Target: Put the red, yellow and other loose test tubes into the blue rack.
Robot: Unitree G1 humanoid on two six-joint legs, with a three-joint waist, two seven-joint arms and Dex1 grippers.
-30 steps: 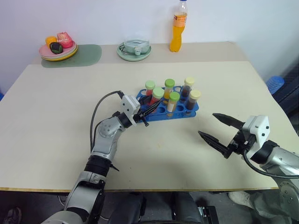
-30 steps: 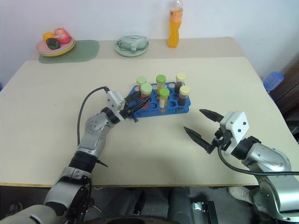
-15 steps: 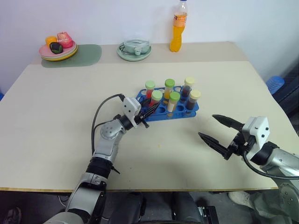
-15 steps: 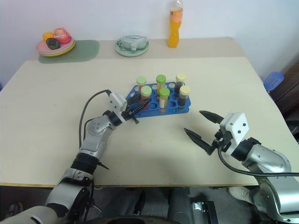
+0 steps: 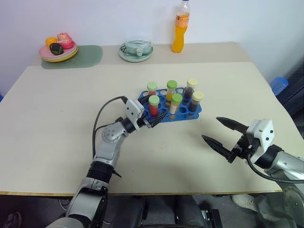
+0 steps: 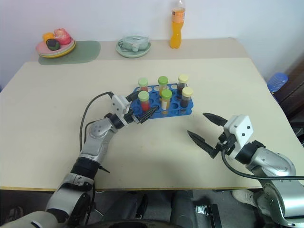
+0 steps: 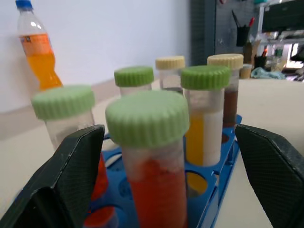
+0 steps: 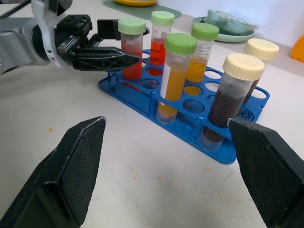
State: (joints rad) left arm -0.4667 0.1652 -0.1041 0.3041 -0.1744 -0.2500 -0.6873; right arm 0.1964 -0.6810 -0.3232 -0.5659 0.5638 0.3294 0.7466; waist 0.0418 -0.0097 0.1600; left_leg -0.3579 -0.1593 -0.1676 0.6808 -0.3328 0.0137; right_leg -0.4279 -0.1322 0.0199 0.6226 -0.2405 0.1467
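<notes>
The blue rack (image 5: 190,115) stands mid-table with several capped tubes upright in it, holding red, yellow and dark brown liquid. A red tube with a pale green cap (image 5: 154,105) stands in the rack's near-left corner. My left gripper (image 5: 154,109) is open, one finger on each side of that tube and apart from it; the left wrist view shows the same tube (image 7: 152,190) close up between the fingers. My right gripper (image 5: 210,128) hangs open and empty over the table, to the right of the rack and nearer to me.
At the table's far edge are an orange drink bottle (image 5: 181,27), a pale green dish (image 5: 136,51) and a plate of toy food (image 5: 59,47) on a green mat (image 5: 90,56). Bare tabletop lies around the rack.
My left gripper has gone from shut on the red tube to wide open. The tube now stands upright in the rack by itself. The right arm has kept still.
</notes>
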